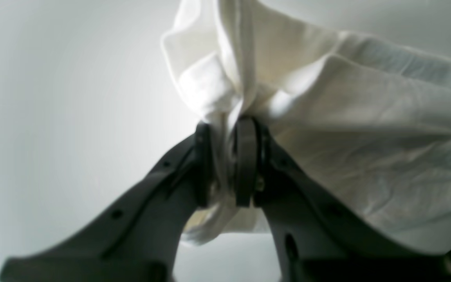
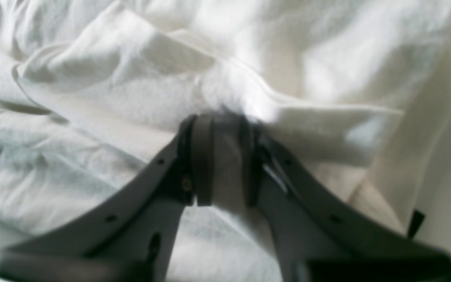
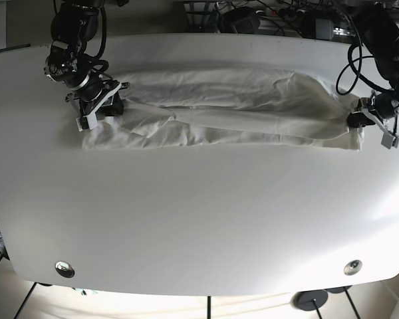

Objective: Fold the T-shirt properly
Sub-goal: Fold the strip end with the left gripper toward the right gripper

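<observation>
The white T-shirt lies stretched in a long crumpled band across the far half of the table, plain side showing; no print is visible. My left gripper is at the band's right end, shut on a bunched fold of the T-shirt, as the left wrist view shows. My right gripper is at the band's left end, shut on a fold of the T-shirt, as the right wrist view shows.
The white table has two round metal fittings near its front corners. Cables and dark gear crowd the far edge behind the shirt.
</observation>
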